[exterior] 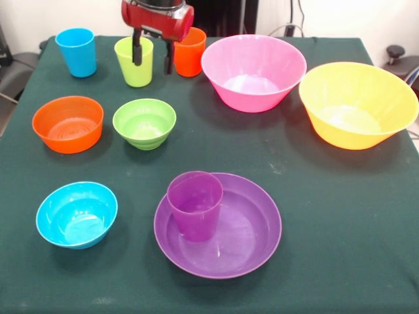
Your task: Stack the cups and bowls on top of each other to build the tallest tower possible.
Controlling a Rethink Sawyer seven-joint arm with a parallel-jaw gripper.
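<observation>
My gripper (152,57) hangs open at the far side, its two black fingers (137,51) spread in front of the lime green cup (134,63) and the orange cup (190,53), holding nothing. The blue cup (76,52) stands far left. The purple cup (195,205) stands upright inside the wide shallow purple bowl (242,229) at the near middle. The small orange bowl (67,123), small green bowl (144,123) and small blue bowl (76,214) sit apart on the left. The large pink bowl (253,71) and large yellow bowl (357,104) sit on the right. No tower stands.
A dark green cloth (327,216) covers the table. Cables and dark objects lie beyond the far edge at the right (395,53).
</observation>
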